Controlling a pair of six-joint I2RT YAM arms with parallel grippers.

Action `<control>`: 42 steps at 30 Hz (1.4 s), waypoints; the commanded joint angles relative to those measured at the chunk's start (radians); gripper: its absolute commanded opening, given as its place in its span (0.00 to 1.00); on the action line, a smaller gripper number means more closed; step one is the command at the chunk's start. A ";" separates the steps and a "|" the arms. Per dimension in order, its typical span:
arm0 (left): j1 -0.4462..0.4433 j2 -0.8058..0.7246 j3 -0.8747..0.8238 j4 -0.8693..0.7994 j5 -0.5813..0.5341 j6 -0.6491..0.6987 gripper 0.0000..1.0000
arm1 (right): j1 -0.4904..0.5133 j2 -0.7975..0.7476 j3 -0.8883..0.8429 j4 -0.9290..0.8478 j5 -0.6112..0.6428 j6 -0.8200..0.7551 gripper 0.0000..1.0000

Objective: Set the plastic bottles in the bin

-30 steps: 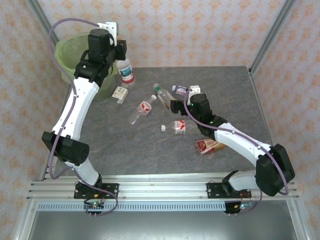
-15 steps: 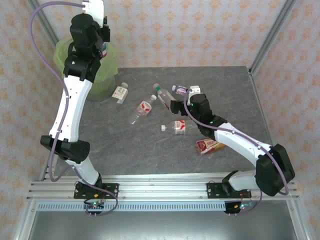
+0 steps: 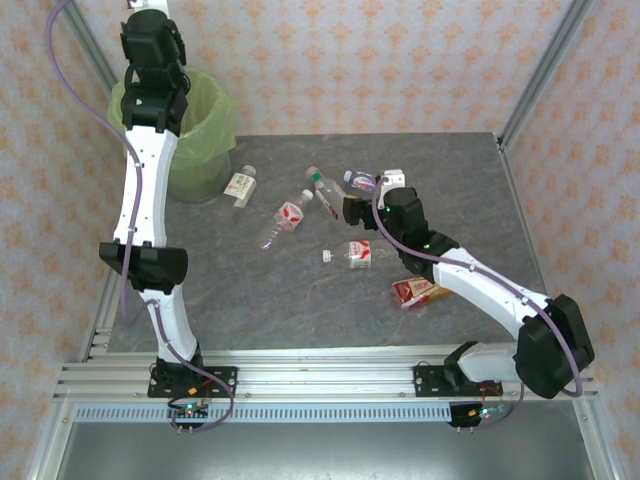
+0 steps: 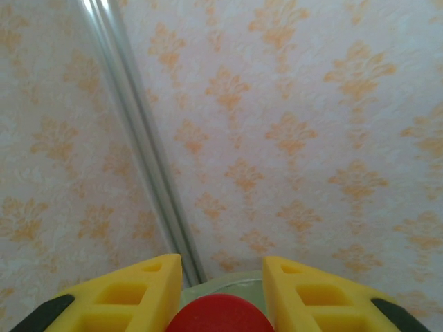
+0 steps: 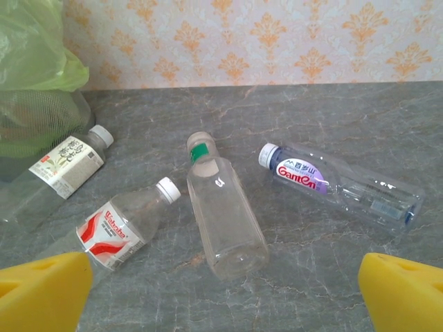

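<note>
High over the bin (image 3: 200, 125), my left gripper (image 3: 150, 20) points at the back wall. In the left wrist view its yellow fingers (image 4: 149, 287) are shut on a clear bottle with a red cap (image 4: 220, 315). My right gripper (image 3: 350, 208) hangs open low over the table, nothing between its fingers (image 5: 41, 290). Ahead of it lie a clear bottle with a green band (image 5: 225, 214), a red-white labelled bottle (image 5: 114, 232) and a purple-labelled bottle (image 5: 339, 183). A white-labelled bottle (image 5: 66, 162) lies by the bin's green bag (image 5: 34, 41).
A small red-white labelled bottle (image 3: 355, 253) and a brown-orange package (image 3: 415, 292) lie beside the right arm's forearm. A metal frame post (image 4: 138, 138) runs down the patterned wall just behind the left gripper. Another post (image 3: 540, 70) stands at the table's back right corner.
My left arm has risen from beside the bin's right side to high above it, carrying the bottle toward the back left. The right arm has barely shifted.
</note>
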 commanded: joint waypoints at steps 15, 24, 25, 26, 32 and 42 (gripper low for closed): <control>0.076 0.186 0.024 -0.201 -0.144 -0.153 0.00 | -0.004 -0.043 -0.015 -0.017 0.037 0.016 0.99; 0.077 0.254 0.024 -0.267 -0.134 -0.209 0.06 | -0.003 -0.064 -0.018 -0.036 0.046 0.006 0.99; 0.077 0.262 0.025 -0.279 -0.132 -0.213 0.08 | -0.004 -0.067 -0.020 -0.036 0.049 0.004 0.99; 0.077 0.268 0.024 -0.290 -0.137 -0.219 0.10 | -0.003 -0.072 -0.023 -0.036 0.051 0.003 0.99; 0.077 0.279 0.044 -0.339 -0.109 -0.233 0.55 | -0.004 -0.083 -0.030 -0.036 0.057 -0.001 0.99; 0.077 0.222 0.080 -0.392 0.004 -0.290 0.94 | -0.004 -0.080 -0.040 -0.019 0.048 0.011 0.99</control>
